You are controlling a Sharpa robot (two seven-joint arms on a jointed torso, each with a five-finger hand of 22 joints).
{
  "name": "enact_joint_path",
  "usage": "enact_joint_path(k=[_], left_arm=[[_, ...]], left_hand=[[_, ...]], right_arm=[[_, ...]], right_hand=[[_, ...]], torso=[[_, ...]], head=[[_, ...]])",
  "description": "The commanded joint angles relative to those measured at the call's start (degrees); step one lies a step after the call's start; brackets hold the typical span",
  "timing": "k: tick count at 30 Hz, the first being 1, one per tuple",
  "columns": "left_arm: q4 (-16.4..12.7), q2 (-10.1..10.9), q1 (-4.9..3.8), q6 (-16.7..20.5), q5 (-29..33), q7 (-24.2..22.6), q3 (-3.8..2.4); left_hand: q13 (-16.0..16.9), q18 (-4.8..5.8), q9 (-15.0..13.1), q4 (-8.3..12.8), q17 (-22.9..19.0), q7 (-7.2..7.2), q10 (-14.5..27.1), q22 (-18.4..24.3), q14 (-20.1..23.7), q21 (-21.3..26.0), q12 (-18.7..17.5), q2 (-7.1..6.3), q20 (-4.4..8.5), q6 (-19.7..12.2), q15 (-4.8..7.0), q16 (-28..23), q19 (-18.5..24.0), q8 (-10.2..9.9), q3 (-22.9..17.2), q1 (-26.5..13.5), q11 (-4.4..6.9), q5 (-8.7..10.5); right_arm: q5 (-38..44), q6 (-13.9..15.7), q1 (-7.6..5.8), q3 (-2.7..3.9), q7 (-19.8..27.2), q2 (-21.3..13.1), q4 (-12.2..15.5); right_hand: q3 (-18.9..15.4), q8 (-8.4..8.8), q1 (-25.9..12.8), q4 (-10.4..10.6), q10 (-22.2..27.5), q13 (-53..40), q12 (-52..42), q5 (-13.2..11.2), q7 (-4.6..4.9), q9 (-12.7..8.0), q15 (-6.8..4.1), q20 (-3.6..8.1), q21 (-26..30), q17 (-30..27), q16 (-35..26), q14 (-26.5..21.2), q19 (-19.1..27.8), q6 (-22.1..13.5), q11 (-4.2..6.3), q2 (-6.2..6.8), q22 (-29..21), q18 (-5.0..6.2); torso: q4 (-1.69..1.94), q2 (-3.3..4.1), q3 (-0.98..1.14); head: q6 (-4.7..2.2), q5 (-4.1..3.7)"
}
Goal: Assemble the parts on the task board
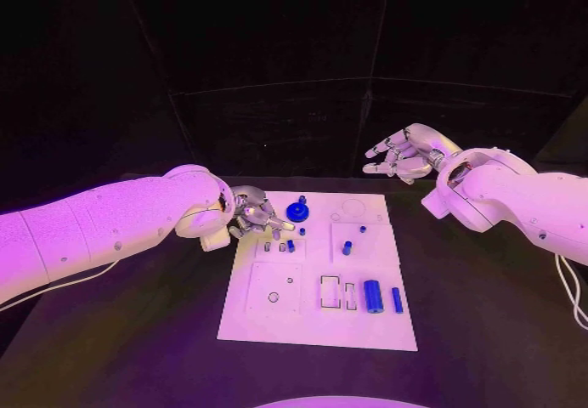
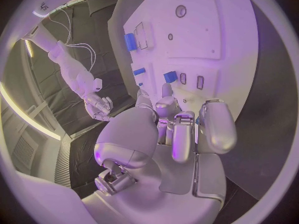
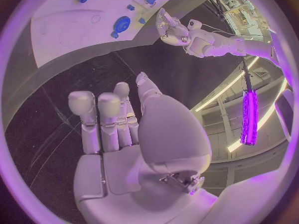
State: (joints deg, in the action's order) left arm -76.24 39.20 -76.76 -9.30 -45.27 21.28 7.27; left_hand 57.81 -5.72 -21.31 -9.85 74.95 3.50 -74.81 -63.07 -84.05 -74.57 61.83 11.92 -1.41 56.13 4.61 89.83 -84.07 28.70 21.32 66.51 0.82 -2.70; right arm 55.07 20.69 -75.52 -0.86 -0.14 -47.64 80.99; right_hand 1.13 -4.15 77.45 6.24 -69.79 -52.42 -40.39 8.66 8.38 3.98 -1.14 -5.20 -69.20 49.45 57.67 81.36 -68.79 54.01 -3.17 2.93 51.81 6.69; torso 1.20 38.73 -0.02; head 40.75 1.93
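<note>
The white task board [image 1: 321, 319] lies in the middle of the black table. A blue gear [image 1: 298, 212] sits near its far edge, with small blue pegs [image 1: 347, 247] beside it and two blue cylinders [image 1: 372, 296] nearer me. My left hand [image 1: 254, 212] hangs over the board's far left corner, just left of the gear, fingers curled in; what lies inside them is hidden. In the left wrist view its thumb [image 2: 165, 97] points at a small blue peg [image 2: 169, 76]. My right hand [image 1: 398, 155] is raised beyond the far right corner, fingers [image 3: 99, 119] partly curled, palm bare.
Two narrow slots [image 1: 274, 246] and a round hole [image 1: 274, 297] show in the board's left half, and a rectangular recess [image 1: 330, 291] sits beside the cylinders. Black table [image 1: 490, 323] lies around the board on all sides.
</note>
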Motion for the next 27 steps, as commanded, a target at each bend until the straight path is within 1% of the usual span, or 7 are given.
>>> enact_joint_path(k=[1, 6, 8, 11, 15, 19, 27], left_arm=[[0.97, -1.25, -0.16, -3.74, -3.55, 5.89, -0.04], [2.15, -3.1, -0.27, -4.59, -3.74, 7.57, -0.05], [2.65, -3.83, -0.31, -4.96, -3.78, 8.27, -0.05], [3.21, -4.55, -0.35, -5.34, -3.8, 8.89, -0.05], [4.12, -5.75, -0.41, -5.98, -3.83, 9.62, -0.05], [4.62, -6.51, -0.45, -6.73, -3.83, 10.01, -0.06], [5.86, -7.88, -0.53, -8.5, -3.92, 10.98, -0.06]], left_hand=[[0.65, 0.96, -1.86, -0.34, 15.05, -0.02, 0.52, -0.08, -5.95, -0.44, 0.84, -0.15, 0.08, -1.62, -0.13, 0.17, 0.55, 2.2, -0.54, 0.54, -0.08, -0.03], [1.33, 1.05, -4.26, -1.89, 15.05, -0.07, 0.7, -0.85, -5.95, -0.96, 1.8, -1.43, -0.05, -3.51, -0.05, 0.17, 0.66, 5.08, 0.34, -0.6, -0.03, -0.1], [1.51, 1.08, -5.08, -2.5, 15.05, -0.14, 0.75, -1.16, -5.95, -1.17, 2.09, -1.66, -0.05, -4.15, 0.0, 0.17, 0.69, 6.05, 0.65, -0.83, -0.02, -0.13], [1.58, 1.08, -5.36, -2.7, 15.05, -0.14, 0.76, -1.26, -5.95, -1.23, 2.19, -1.69, -0.03, -4.36, -0.01, 0.17, 0.7, 6.38, 0.71, -0.86, 0.03, -0.1], [1.51, 1.08, -5.89, -3.06, 15.05, -0.16, 0.89, -1.36, -5.95, -1.3, 2.22, -1.72, -0.02, -4.83, 0.0, 0.17, 0.74, 7.0, 0.79, -0.84, 0.05, -0.09], [1.56, 1.09, -6.08, -3.12, 15.05, -0.17, 0.91, -1.41, -5.95, -1.33, 2.29, -1.67, -0.02, -4.99, 0.01, 0.17, 0.76, 7.22, 0.75, -0.72, 0.05, -0.09], [1.5, 1.07, -6.98, -2.96, 15.05, -0.18, 1.1, -1.46, -5.95, -1.37, 2.39, -1.55, -0.02, -5.79, 0.02, 0.17, 0.89, 8.25, 0.31, 0.37, 0.06, -0.1]], right_arm=[[-0.71, -0.08, -0.15, 0.06, -0.15, 0.11, -0.18], [-0.45, -0.27, -0.16, 0.06, -0.57, 0.27, -0.29], [-0.32, -0.36, -0.17, 0.06, -0.83, 0.36, -0.33], [-0.11, -0.43, -0.17, 0.05, -1.16, 0.47, -0.36], [0.11, -0.65, -0.17, 0.05, -1.59, 0.74, -0.49], [0.21, -0.82, -0.17, 0.05, -1.86, 0.94, -0.63], [0.3, -1.09, -0.17, 0.05, -2.12, 1.16, -0.7]], right_hand=[[-0.4, 0.17, -0.17, 0.03, -0.11, 0.16, 0.39, 0.34, 0.16, -0.09, 0.01, 0.05, 0.25, -0.14, -0.43, 0.52, -0.3, -0.28, -0.14, -0.43, -0.19, 0.83], [-0.52, 0.2, -0.21, 0.1, -0.11, 0.23, 0.44, 0.51, 0.18, -0.1, 0.02, 0.05, 0.37, -0.21, -0.6, 0.57, -0.34, -0.37, -0.15, -0.46, -0.31, 0.84], [-0.6, 0.2, -0.22, 0.15, -0.1, 0.29, 0.51, 0.67, 0.19, -0.1, 0.02, 0.04, 0.44, -0.21, -0.68, 0.61, -0.38, -0.42, -0.15, -0.48, -0.36, 0.84], [-0.67, 0.2, -0.24, 0.23, -0.12, 0.33, 0.53, 0.84, 0.19, -0.09, 0.03, 0.04, 0.51, -0.17, -0.73, 0.67, -0.43, -0.45, -0.16, -0.56, -0.4, 0.84], [-0.8, 0.18, -0.23, 0.33, -0.1, 0.42, 0.61, 1.24, 0.19, -0.08, 0.02, 0.04, 0.67, -0.24, -0.94, 0.75, -0.49, -0.49, -0.16, -0.65, -0.56, 0.85], [-0.96, 0.17, 0.02, 0.37, 0.03, 0.67, 0.87, 2.33, 0.2, -0.07, 0.01, 0.06, 0.99, -0.34, -1.31, 0.87, -0.57, -0.58, -0.15, -0.73, -0.86, 0.88], [-1.1, 0.16, 0.27, 0.4, 0.08, 0.8, 0.97, 3.3, 0.21, -0.07, 0.01, 0.07, 1.27, -0.43, -1.65, 0.95, -0.62, -0.67, -0.15, -0.8, -1.14, 0.9]], torso=[[0.0, 0.04, -0.06], [0.0, 0.1, 0.04], [0.0, 0.11, 0.01], [0.1, 0.15, -0.04], [0.01, 0.11, -0.05], [-0.01, 0.11, -0.09], [0.04, 0.12, -0.09]], head=[[-0.06, -0.08], [-0.03, 0.04], [-0.08, 0.03], [-0.08, 0.01], [0.1, 0.12], [-0.09, 0.16], [0.0, -0.19]])
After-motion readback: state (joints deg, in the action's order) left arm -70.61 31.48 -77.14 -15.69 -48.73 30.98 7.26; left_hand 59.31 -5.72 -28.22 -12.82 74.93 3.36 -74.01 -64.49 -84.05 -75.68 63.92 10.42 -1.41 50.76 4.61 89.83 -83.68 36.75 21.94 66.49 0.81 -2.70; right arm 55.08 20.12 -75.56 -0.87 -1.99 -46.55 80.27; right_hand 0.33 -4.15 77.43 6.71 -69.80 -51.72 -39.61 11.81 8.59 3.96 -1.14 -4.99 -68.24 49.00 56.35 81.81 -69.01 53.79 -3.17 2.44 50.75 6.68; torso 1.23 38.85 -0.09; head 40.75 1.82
